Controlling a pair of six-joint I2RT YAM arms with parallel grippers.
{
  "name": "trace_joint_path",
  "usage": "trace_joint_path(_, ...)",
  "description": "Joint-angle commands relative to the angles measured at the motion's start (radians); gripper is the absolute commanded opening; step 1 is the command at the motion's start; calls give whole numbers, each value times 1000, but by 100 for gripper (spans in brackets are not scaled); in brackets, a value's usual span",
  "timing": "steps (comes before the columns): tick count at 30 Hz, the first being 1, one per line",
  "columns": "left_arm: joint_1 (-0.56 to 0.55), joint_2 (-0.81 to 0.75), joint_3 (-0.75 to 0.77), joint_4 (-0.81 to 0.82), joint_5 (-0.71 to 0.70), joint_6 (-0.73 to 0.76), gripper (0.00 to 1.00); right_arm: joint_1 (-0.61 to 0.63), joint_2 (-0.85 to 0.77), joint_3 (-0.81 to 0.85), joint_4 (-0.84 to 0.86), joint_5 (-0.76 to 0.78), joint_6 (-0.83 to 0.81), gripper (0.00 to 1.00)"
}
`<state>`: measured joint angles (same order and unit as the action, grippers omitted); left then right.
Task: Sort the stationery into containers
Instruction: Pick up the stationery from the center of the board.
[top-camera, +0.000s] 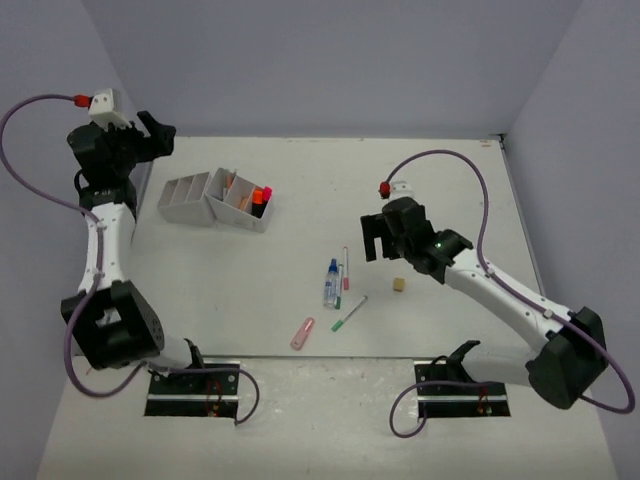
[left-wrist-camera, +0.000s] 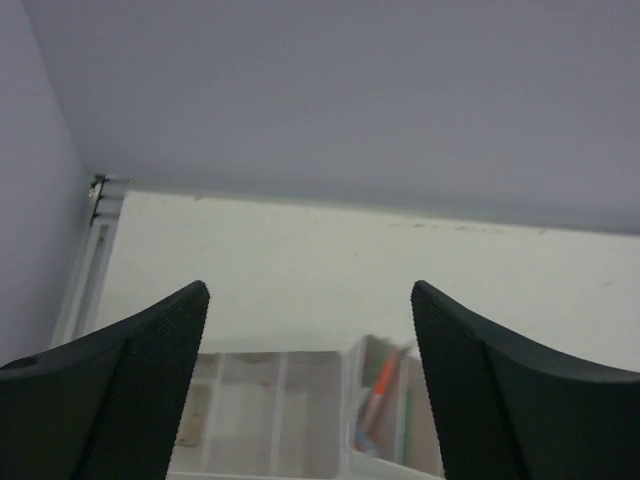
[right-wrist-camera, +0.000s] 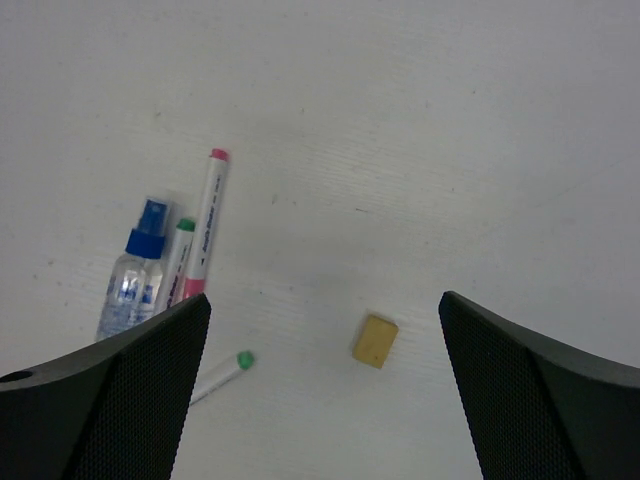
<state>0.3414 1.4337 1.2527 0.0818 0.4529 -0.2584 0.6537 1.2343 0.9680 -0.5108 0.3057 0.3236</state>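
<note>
Orange markers (top-camera: 258, 197) stand in the white organiser (top-camera: 185, 212) at far left, but the blue-capped bottle (top-camera: 331, 282), pens (top-camera: 346, 268), pink highlighter (top-camera: 302, 332) and tan eraser (top-camera: 399, 285) lie loose on the desk (top-camera: 450, 180), so most of the sorting looks left. The left end effector (left-wrist-camera: 310, 300) hangs spread and empty above the organiser. The right end effector (right-wrist-camera: 325, 310) hovers spread over the eraser.

The top camera looks down from high above and behind the arm bases, facing the back wall and taking in the whole table (top-camera: 450, 180). The left wrist camera sits high up and back from the white organiser (left-wrist-camera: 280, 400), facing the far wall, and shares these and the back of the table with the top view. The right wrist camera looks steeply down, nearer the tabletop, at the bottle (right-wrist-camera: 135, 285) and eraser (right-wrist-camera: 374, 340) seen mid-table from above.
</note>
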Motion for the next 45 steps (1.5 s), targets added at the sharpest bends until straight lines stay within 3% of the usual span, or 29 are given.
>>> trace_joint_path(1, -91, -393, -64, -147, -128, -169, 100, -48, 148, 89, -132, 11, 148, 97)
trace_joint_path(4, -99, -624, -192, -202, -80, -195, 100, -58, 192, 38, -124, -8, 224, 91)
trace_joint_path(10, -224, -830, -336, -372, -109, -127, 100, -59, 263, -69, -103, -65, 343, 76)
trace_joint_path(13, -272, -842, -374, -376, -80, -99, 100, -59, 280, -100, -86, -103, 359, 66)
trace_joint_path(21, -397, -809, -388, -365, -16, -26, 100, -63, 311, -144, -76, -140, 387, 59)
trace_joint_path(26, -422, -802, -397, -350, 9, -21, 100, -71, 317, -138, -74, -137, 391, 56)
trace_joint_path(33, -442, -801, -394, -344, 30, -16, 100, -125, 338, -115, -113, -139, 360, 44)
trace_joint_path(40, -453, -787, -383, -343, 48, -15, 100, -133, 335, -116, -121, -137, 346, 46)
trace_joint_path(43, -455, -786, -380, -341, 57, -18, 100, -137, 335, -120, -121, -136, 342, 38)
trace_joint_path(45, -455, -781, -385, -336, 60, -25, 100, -137, 330, -116, -121, -135, 332, 19)
